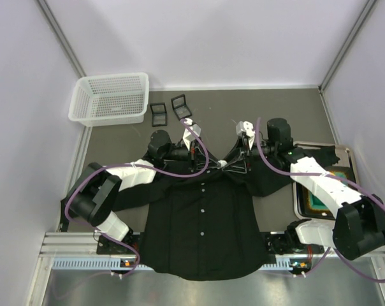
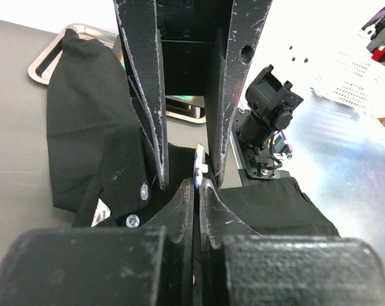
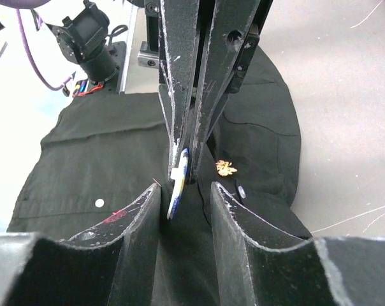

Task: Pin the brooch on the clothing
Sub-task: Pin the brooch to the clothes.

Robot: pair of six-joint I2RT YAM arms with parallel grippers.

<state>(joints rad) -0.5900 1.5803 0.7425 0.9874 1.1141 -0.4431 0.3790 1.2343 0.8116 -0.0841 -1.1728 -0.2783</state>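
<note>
The black clothing (image 1: 202,217) lies spread flat with its white buttons up and its collar towards the far side. Above the collar my two grippers meet tip to tip. My left gripper (image 2: 197,183) is shut on the brooch (image 2: 199,167), a thin blue and white disc held on edge. In the right wrist view the brooch (image 3: 178,178) hangs between the pads of my right gripper (image 3: 185,189), whose jaws stand apart on either side of it, the disc nearer the left one. From above, both grippers' tips converge at the brooch (image 1: 222,164).
A small gold ornament (image 3: 225,167) sits on the shirt near the collar. A white mesh basket (image 1: 109,99) stands at the far left, with two small black boxes (image 1: 159,113) beside it. A metal tray (image 1: 297,207) at the right lies partly under a sleeve.
</note>
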